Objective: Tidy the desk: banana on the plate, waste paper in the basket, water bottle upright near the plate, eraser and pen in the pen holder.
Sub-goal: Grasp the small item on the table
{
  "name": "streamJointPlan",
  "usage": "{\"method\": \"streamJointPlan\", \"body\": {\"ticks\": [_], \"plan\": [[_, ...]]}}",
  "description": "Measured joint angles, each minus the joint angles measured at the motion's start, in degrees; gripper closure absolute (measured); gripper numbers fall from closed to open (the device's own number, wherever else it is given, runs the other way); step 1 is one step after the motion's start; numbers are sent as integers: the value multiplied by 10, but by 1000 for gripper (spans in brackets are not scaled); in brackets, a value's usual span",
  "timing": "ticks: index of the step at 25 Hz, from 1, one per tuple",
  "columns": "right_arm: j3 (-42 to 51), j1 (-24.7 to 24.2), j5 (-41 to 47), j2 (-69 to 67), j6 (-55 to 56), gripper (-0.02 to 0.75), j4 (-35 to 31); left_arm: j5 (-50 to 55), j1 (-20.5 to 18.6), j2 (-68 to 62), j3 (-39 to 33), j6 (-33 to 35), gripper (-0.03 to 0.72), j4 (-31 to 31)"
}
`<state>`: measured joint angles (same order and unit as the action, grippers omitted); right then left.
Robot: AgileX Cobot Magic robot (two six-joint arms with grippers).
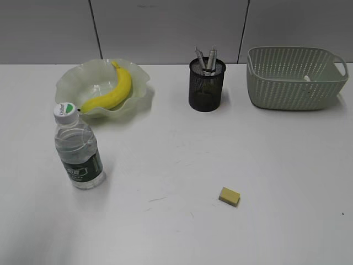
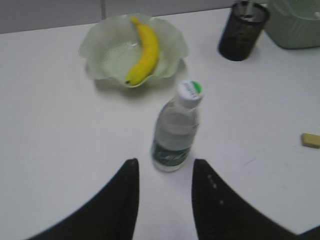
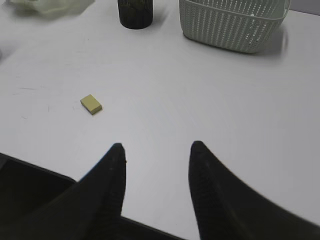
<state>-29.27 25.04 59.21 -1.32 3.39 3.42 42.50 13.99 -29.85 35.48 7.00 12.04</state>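
Starting at the far left of the white bench (image 1: pixel 287 182), the ruffled pale green plate (image 1: pixel 69 83) holds the banana (image 1: pixel 113 91), lying curved along its right side, so that item looks done. Just nearer stands the water bottle (image 1: pixel 78 149), upright on its base with the white cap up, close to the plate as the task asks. The left hand (image 2: pixel 162 172) hangs just near of the bottle in its wrist view, fingers spread and holding nothing, not touching the bottle. Toward the middle far side, the black mesh pen holder (image 1: pixel 207 85) stands with pens (image 1: pixel 207 58) sticking out of the top; how many I cannot say for sure. Near and a little right of the middle, the small yellowish eraser (image 1: pixel 229 196) lies flat and alone on the bench, well apart from the holder, so it seems the one thing left to move. The right hand (image 3: pixel 156 152) hovers well above the bench, open and empty, with the eraser ahead and to its left, probably the arm best placed to fetch it. At the far right, the sage-green basket (image 1: pixel 276 88) shows a small white bit through its wall, likely the waste paper (image 1: pixel 306 78).
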Motion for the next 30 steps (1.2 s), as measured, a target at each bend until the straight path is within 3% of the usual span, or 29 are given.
{"method": "streamJointPlan", "body": {"ticks": [4,6,8,11,14,16,21,25,30], "plan": [[0,0,1,6,1,398,0,-41,26,-179,55,219,461,197],[0,0,1,14,1,398,0,-62,75,-262,92,269,465,242],[0,0,1,17,1,398,1,-92,150,-340,137,290,467,245],[0,0,1,17,2,398,1,-155,307,-455,198,284,468,192],[1,0,2,17,2,404,1,-196,407,-584,263,206,437,98],[1,0,2,17,2,414,1,-201,424,-664,309,146,371,66],[1,0,2,17,2,437,1,-143,426,-822,428,95,181,44],[1,0,2,17,2,440,1,-78,426,-899,513,-4,148,-10],[1,0,2,17,2,442,1,-1,426,-961,583,-105,165,-110]]}}
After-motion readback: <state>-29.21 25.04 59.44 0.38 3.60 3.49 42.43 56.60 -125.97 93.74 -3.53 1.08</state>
